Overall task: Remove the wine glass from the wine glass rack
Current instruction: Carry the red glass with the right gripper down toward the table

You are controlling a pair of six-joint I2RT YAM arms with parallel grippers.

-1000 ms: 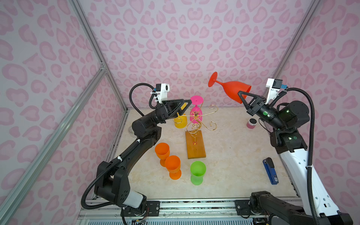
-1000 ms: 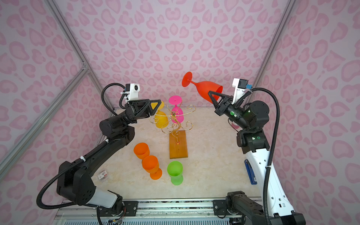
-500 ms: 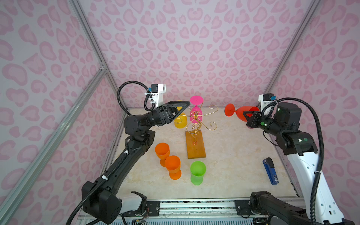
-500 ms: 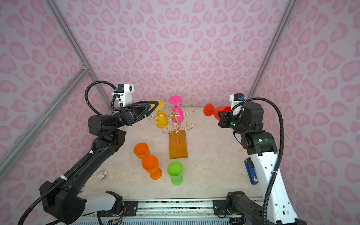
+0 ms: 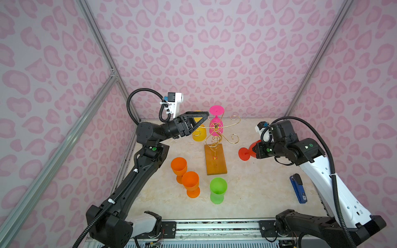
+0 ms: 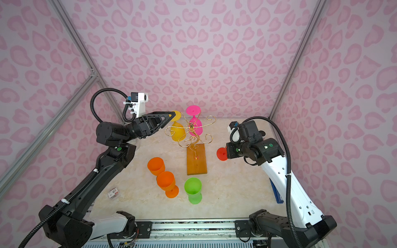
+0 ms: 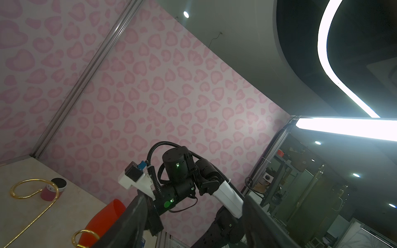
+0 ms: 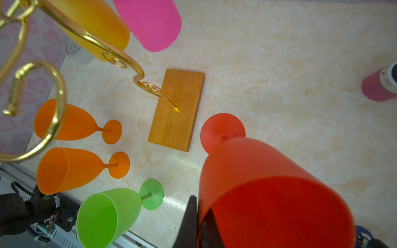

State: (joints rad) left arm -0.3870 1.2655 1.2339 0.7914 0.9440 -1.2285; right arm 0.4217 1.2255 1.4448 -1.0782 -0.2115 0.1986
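Two glasses hang upside down on the rack (image 5: 215,137): a yellow glass (image 5: 199,135) on the left side and a pink glass (image 5: 217,110) at the back. The rack stands on its wooden base (image 5: 215,161) mid-table.

A third, the red glass (image 8: 268,193), is off the rack. It is held low to the right of the base, tilted, foot towards the base. Whether the foot touches the table (image 5: 257,189) cannot be told. The right gripper (image 8: 198,214) is closed tight on the bowl's rim, one finger outside the wall and one inside.

The left gripper (image 5: 203,117) is raised at rack height. Its jaws stand wide apart and the left wrist view shows nothing between them. Its tip lies just beside the yellow glass's foot; contact cannot be told.

Three more glasses stand upright on the table in front of the rack: two orange glasses (image 5: 179,167), close together, and a green glass (image 5: 218,189). A blue stapler (image 5: 298,189) lies at the right edge. A pink can (image 8: 378,85) stands at the back right.
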